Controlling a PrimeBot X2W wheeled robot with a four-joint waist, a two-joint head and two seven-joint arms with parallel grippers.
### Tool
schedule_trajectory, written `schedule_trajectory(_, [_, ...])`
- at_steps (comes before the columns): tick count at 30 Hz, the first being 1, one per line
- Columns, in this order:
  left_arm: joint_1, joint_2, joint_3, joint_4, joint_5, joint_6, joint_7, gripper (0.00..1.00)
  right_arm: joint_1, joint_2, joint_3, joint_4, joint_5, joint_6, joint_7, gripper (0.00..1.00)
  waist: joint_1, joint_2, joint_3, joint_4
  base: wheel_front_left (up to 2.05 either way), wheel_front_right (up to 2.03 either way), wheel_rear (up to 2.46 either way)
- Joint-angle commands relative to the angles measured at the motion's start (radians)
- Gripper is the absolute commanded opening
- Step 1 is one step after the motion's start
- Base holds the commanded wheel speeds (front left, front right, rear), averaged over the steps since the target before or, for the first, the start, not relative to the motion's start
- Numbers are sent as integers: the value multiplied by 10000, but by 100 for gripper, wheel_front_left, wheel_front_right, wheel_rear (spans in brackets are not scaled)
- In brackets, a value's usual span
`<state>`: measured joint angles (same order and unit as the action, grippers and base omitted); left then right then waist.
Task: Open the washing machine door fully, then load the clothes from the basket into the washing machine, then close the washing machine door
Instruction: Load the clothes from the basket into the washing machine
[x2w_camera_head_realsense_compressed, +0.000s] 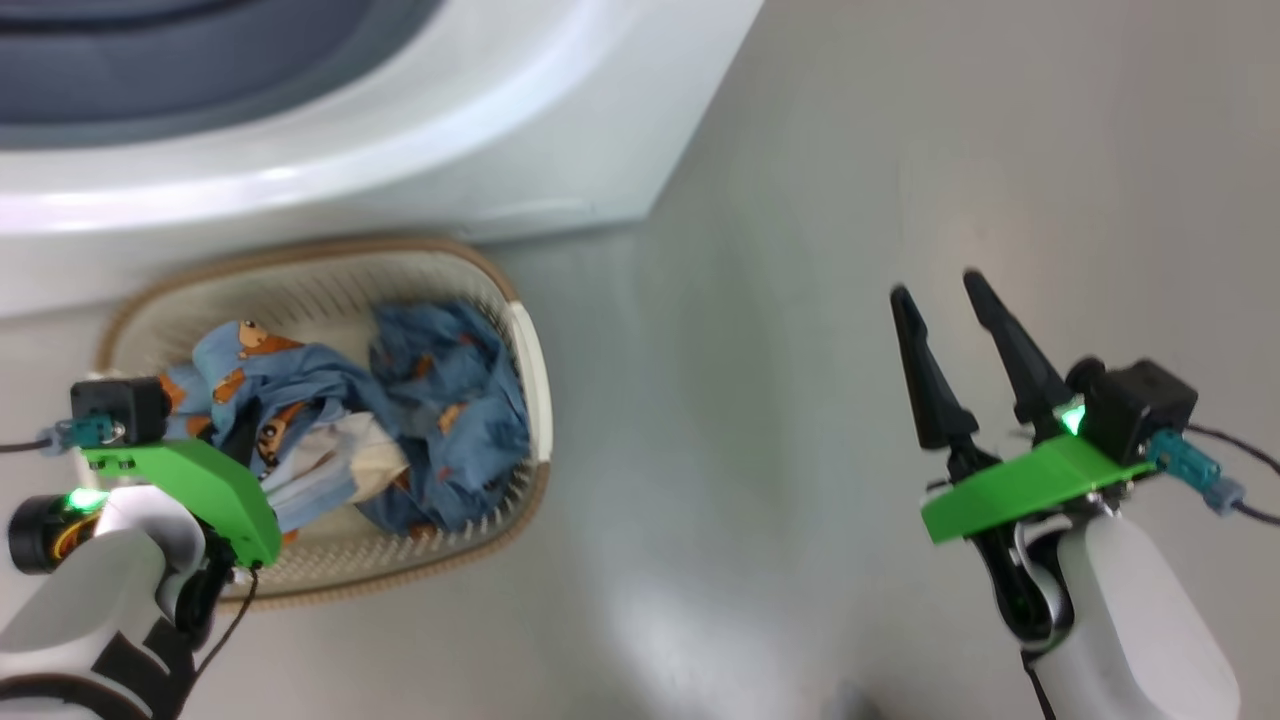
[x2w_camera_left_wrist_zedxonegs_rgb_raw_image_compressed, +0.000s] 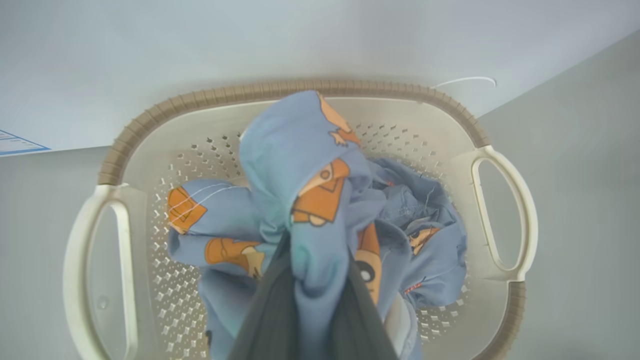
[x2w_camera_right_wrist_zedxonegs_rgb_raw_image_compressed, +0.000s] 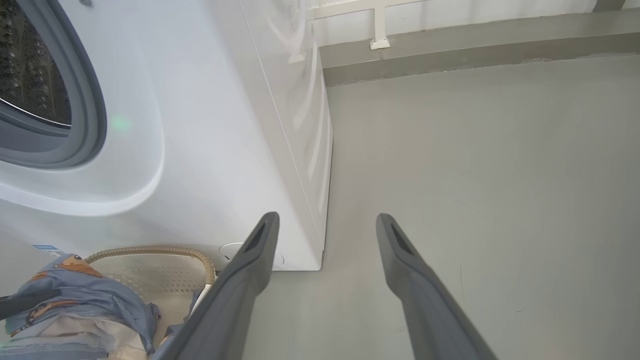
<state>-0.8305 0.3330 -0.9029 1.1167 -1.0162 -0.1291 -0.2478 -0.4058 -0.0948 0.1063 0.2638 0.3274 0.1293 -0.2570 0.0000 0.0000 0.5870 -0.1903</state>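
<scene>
At the foot of the washing machine (x2w_camera_head_realsense_compressed: 480, 150): the basket (x2w_camera_head_realsense_compressed: 531, 370) is sitting on the grey floor (x2w_camera_head_realsense_compressed: 800, 450), just beside the white front panel.
Basket contents: the clothes (x2w_camera_head_realsense_compressed: 440, 400) are lying bunched in a blue printed heap inside it.
Left gripper (x2w_camera_left_wrist_zedxonegs_rgb_raw_image_compressed: 316, 270): its jaws are pinching shut on a raised fold of the clothes, with the fingers reaching down into the heap.
Right gripper (x2w_camera_head_realsense_compressed: 938, 300): its jaws are standing wide apart and holding nothing, hovering over bare floor well apart from the basket.
Drum mouth: the grey gasket (x2w_camera_right_wrist_zedxonegs_rgb_raw_image_compressed: 87, 110) is standing uncovered and the visible part of the drum (x2w_camera_right_wrist_zedxonegs_rgb_raw_image_compressed: 30, 65) is looking bare, so the door is judged to be open already. How far it is swung I cannot tell.
Progress: loading is only just getting under way, by the look of it.
Remaining: the garments are waiting to be carried to the drum, and the door is waiting to be closed.
</scene>
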Motion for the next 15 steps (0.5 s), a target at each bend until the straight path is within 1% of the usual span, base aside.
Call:
schedule_trajectory(1, [292,377,566,-314,179,-15,-134,0,466,-123,147,-71,180,14,-48,100,0,0,-1445,480,0,0,0])
schedule_trajectory(8, [1518,354,2326,-1413,1381,-15,-137,0,1265,-458,88,201,332,14,-48,100,0,0,-2841,810,0,0,0])
schedule_trajectory(15, [3131,136,4583,-2951,3102,18,-138,0,2044,-748,6,297,483,14,-48,100,0,0,-3951,991,0,0,0])
